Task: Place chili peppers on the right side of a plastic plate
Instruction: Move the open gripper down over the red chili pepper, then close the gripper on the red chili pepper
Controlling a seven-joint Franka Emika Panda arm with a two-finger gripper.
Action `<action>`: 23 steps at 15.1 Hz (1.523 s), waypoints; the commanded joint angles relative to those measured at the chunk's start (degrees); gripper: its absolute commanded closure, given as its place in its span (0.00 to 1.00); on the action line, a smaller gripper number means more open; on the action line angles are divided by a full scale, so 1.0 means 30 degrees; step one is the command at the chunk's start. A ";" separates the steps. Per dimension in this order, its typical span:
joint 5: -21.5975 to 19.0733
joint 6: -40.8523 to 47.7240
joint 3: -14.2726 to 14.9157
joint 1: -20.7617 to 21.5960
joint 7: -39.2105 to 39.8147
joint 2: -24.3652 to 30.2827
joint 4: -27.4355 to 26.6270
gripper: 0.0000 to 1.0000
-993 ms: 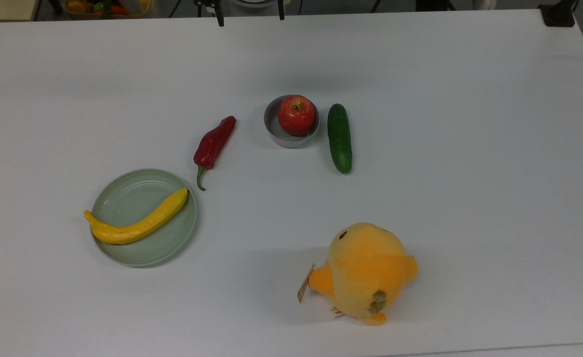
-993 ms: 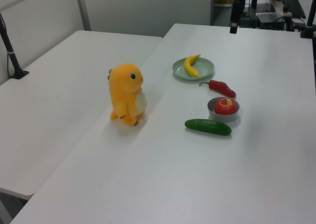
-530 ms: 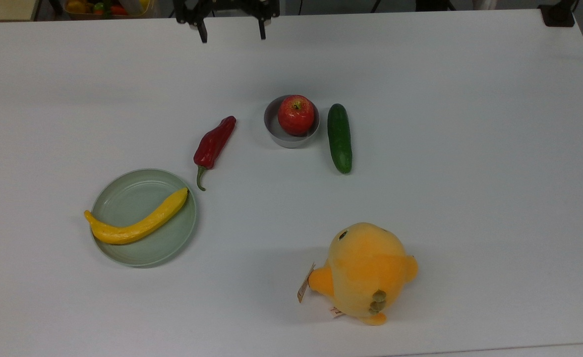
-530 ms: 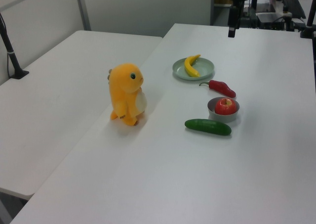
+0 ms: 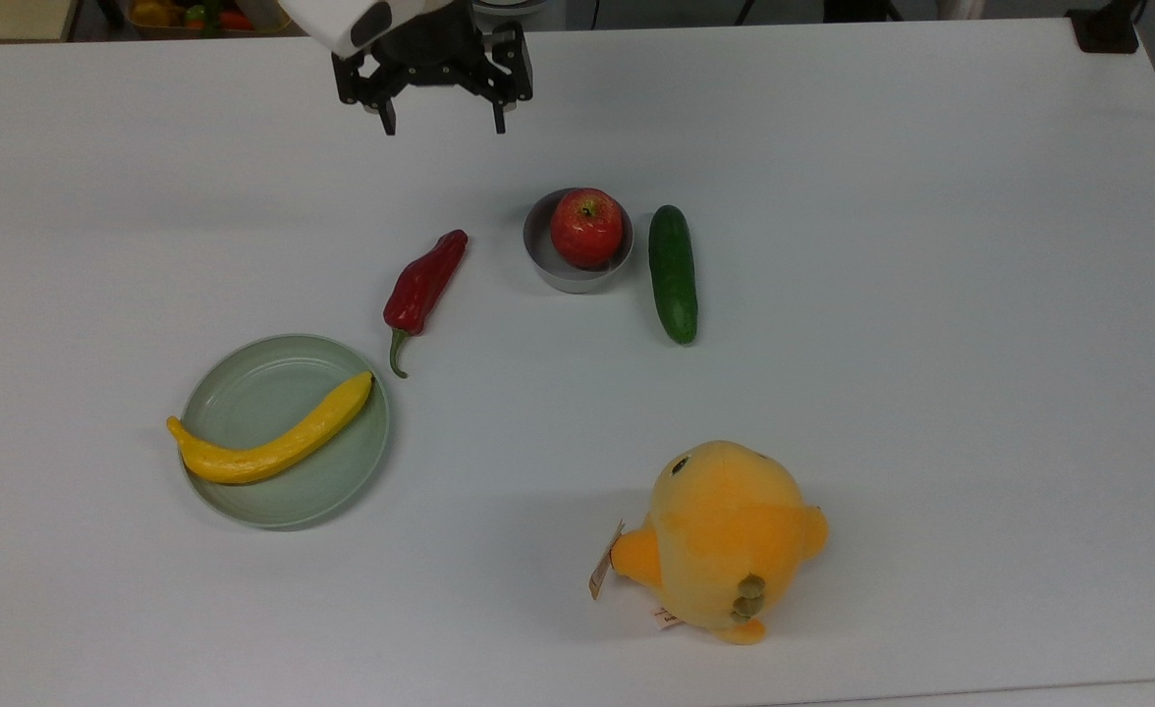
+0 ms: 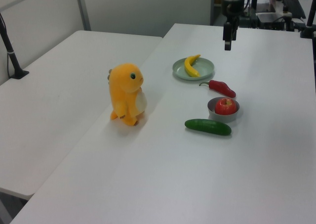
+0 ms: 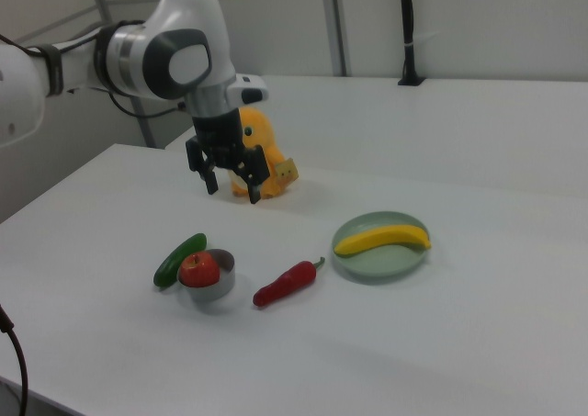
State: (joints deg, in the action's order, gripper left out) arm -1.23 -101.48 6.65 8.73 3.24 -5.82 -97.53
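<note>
My claw (image 5: 438, 126) hangs in the air above the white table (image 5: 931, 295), fingers spread wide apart, nothing between them. In the top view it sits near the upper edge, up and a little left of the chili pepper (image 5: 424, 284). In the right view my claw (image 7: 232, 189) points downward, in front of the yellow plush toy (image 7: 257, 150).

The pepper lies flat on the table, well apart from my fingers. In the top view its green stem points down toward the green plate (image 5: 244, 383) and ends just beside the plate's upper right rim, not touching it. A banana (image 5: 273, 442) lies across the plate, its tip poking over the top view's left rim.

To the top view's right of the pepper stands a small grey bowl (image 5: 548, 270) with a red apple (image 5: 586, 227) in it, and a cucumber (image 5: 673, 273) lies just beside the bowl. The plush toy (image 5: 720, 535) sits lower down, well apart from everything else.

In the left view the pepper (image 6: 222, 87) lies between plate (image 6: 205, 71) and bowl (image 6: 215, 112).
</note>
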 commanded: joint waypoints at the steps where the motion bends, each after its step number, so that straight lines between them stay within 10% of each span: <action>1: 0.0148 -0.0421 0.0099 -0.0156 0.0413 -0.0225 -0.1239 0.00; 23: -0.0087 -0.8946 -0.0047 -0.1708 0.0032 -0.4506 -0.3731 0.04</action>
State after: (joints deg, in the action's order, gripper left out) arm -1.25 -126.42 6.64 3.40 3.24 -19.41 -107.73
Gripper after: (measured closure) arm 0.004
